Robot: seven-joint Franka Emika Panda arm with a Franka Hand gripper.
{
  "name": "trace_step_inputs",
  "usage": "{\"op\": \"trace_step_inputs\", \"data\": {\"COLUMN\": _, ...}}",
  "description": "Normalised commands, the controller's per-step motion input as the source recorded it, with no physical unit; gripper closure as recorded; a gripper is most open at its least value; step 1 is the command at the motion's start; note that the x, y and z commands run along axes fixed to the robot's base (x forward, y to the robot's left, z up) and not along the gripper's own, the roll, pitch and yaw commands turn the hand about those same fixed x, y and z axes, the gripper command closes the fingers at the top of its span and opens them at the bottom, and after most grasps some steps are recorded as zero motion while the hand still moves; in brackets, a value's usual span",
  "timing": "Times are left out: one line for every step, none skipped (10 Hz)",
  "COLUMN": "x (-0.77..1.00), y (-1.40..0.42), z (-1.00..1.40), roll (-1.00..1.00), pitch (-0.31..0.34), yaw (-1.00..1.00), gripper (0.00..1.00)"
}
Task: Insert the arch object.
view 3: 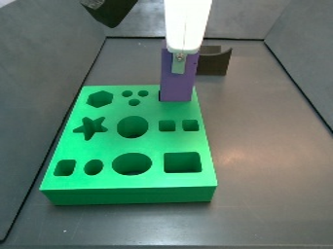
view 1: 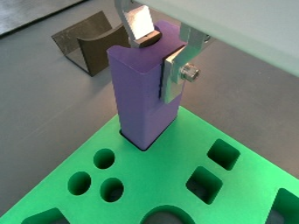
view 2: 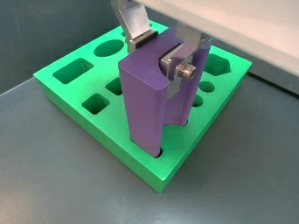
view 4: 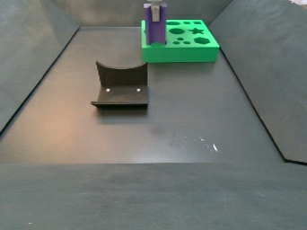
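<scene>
The arch object (view 1: pixel 142 96) is a tall, slim purple block standing upright with its lower end in a slot at a back corner of the green shape board (view 1: pixel 152 179). My gripper (view 1: pixel 162 54) is over its top end. One finger (view 1: pixel 176 77) lies against a side face, and the other pad (view 1: pixel 146 37) is at the far edge. The jaws look shut on it. Both also show in a wrist view, the block (view 2: pixel 152 105) and the gripper (view 2: pixel 162 52). In both side views the block (view 3: pixel 174 83) (view 4: pixel 153 22) stands on the board (view 3: pixel 130 193) (view 4: pixel 180 54).
The board has several empty cut-outs: star, hexagon, rounds and squares. The dark fixture (view 4: pixel 120 87) stands on the grey floor apart from the board, and also shows behind it (view 3: pixel 215 60) (view 1: pixel 87 39). Dark walls enclose the floor.
</scene>
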Motion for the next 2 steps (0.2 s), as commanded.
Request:
{"op": "trace_step_inputs", "data": {"x": 0.00, "y": 0.00, "z": -0.01, "roll": 0.00, "pitch": 0.000, "yaw": -0.03, "gripper": 1.00}}
{"op": "trace_step_inputs", "data": {"x": 0.00, "y": 0.00, "z": 0.00, "roll": 0.00, "pitch": 0.000, "yaw": 0.00, "gripper": 1.00}}
